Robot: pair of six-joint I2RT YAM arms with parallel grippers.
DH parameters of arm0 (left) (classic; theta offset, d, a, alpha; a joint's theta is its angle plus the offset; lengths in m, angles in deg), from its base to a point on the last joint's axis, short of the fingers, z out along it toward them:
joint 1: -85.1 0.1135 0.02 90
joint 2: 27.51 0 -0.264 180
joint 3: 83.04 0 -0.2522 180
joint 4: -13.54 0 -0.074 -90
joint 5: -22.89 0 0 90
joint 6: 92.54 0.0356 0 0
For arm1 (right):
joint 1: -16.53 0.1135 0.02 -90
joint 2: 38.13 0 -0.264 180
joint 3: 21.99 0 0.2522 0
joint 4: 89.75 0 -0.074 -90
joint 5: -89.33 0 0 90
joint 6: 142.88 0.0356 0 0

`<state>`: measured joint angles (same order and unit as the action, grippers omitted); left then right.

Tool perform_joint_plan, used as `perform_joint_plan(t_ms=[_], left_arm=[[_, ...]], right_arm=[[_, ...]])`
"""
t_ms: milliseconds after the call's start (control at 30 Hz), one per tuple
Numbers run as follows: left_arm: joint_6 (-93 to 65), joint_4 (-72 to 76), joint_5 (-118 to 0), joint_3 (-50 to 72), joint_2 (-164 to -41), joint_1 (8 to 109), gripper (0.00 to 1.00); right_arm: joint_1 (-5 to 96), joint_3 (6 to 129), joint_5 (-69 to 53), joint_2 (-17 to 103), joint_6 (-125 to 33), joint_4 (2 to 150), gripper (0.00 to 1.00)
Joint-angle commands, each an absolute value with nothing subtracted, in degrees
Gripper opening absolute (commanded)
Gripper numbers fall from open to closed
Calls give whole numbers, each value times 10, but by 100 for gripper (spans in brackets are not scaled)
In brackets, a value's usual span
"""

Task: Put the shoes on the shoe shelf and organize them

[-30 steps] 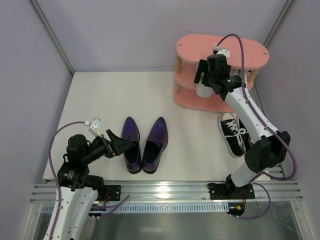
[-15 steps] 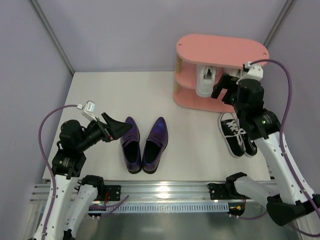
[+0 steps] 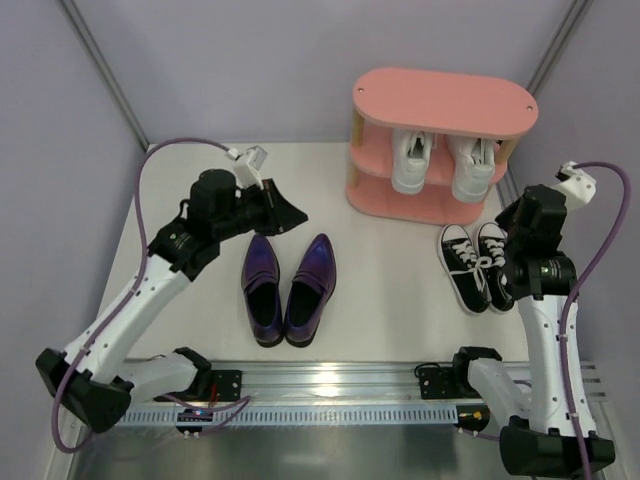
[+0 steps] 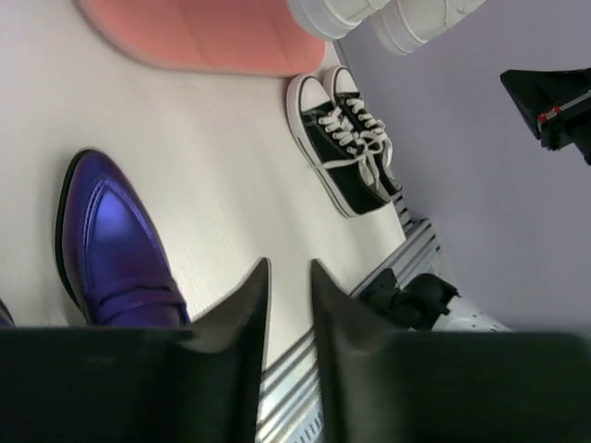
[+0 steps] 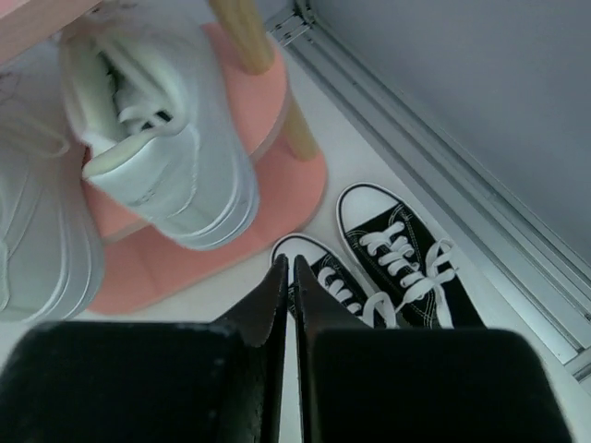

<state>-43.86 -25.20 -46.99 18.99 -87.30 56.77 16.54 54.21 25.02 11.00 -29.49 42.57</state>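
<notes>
Glossy purple pointed loafers (image 3: 290, 290) lie side by side on the white table (image 3: 390, 300), toes near our left gripper (image 3: 288, 214), its jaws narrowly parted and empty. White lace-up sneakers (image 3: 440, 160) fill the pink oval shelf's (image 3: 445, 100) middle tier. Black canvas sneakers (image 3: 477, 265) lie just ahead of our right gripper (image 5: 288, 266), pinched closed on nothing.
</notes>
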Motion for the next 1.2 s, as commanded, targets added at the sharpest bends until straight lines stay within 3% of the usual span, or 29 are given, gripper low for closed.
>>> perform_joint_plan(t_ms=[0, 67, 233, 500, 800, 1000, 1167], left_arm=[[-387, -229, -565, 99, -968, 514, 13], [-407, -215, -571, 52, -1018, 514, 0], [-438, -138, -563, -15, -1148, 514, 0], [-478, -39, -536, -113, -1292, 514, 0], [-504, 99, -501, -134, -1364, 514, 0], [-502, 58, -500, -238, -1439, 514, 0], [-509, 35, -495, -298, -1504, 514, 0]], right_arm=[[83, 519, 170, 88, -241, 509, 4], [1, 508, 84, 94, -210, 533, 4], [-122, 486, -149, 192, -160, 653, 4], [-144, 509, -391, 347, -118, 833, 4], [-127, 487, -465, 394, -46, 976, 4], [-117, 479, -457, 420, -33, 1001, 4], [-101, 486, -377, 403, -85, 920, 4]])
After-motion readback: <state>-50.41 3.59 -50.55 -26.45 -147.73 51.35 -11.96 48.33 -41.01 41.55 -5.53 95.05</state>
